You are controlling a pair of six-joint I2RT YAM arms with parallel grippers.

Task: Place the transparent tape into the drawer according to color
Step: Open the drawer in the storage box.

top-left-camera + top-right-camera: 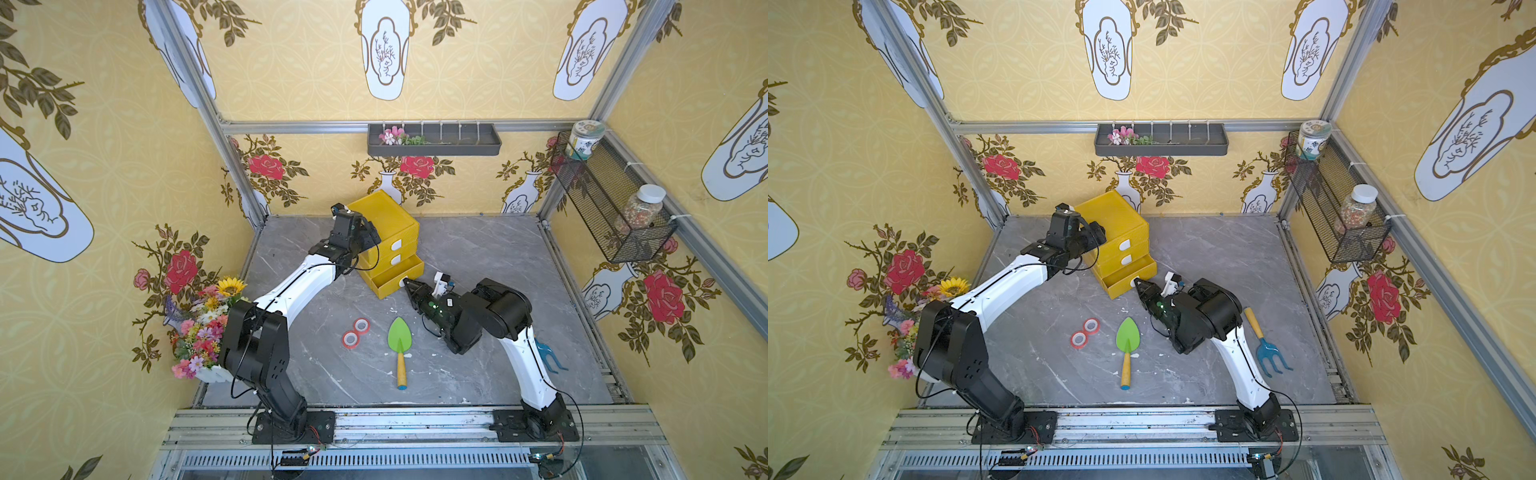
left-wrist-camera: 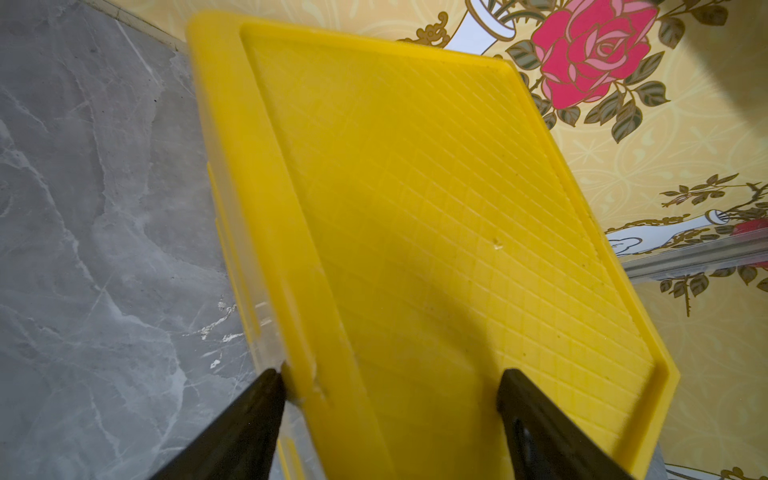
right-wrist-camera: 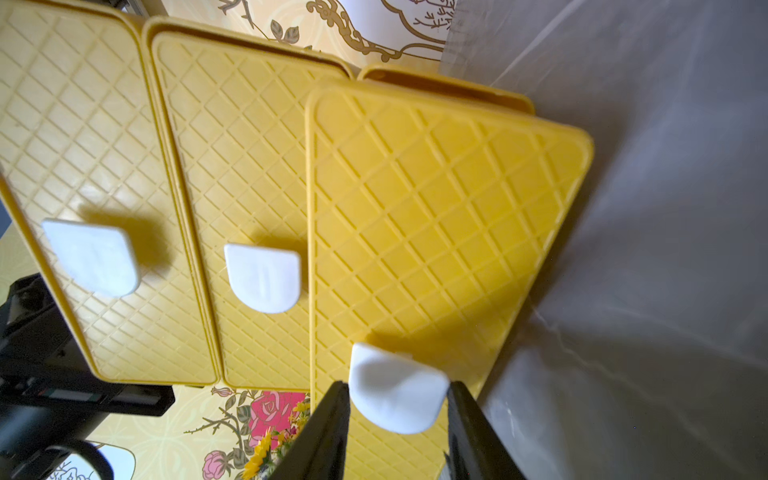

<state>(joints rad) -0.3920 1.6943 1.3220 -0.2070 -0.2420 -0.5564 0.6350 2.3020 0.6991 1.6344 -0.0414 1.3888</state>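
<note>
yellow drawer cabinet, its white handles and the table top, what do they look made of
Yellow drawer cabinet: likely moulded plastic, semi-gloss, with a raised diamond grid. White handle: probably matte white plastic, smooth and rounded. Table top: grey marble look with white veins and a soft sheen; stone or printed laminate, cannot tell.

Two tape rolls (image 1: pixel 351 339); three drawers (image 1: pixel 386 261)

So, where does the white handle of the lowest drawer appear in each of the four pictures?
Both top views: the white handle is just below centre, on the pulled-out lowest drawer, at the tip of the right gripper.
Left wrist: not in it.
Right wrist: the handle sits between the gripper's fingers.
Shared landmark: the yellow drawer cabinet, visible in all four.
</note>
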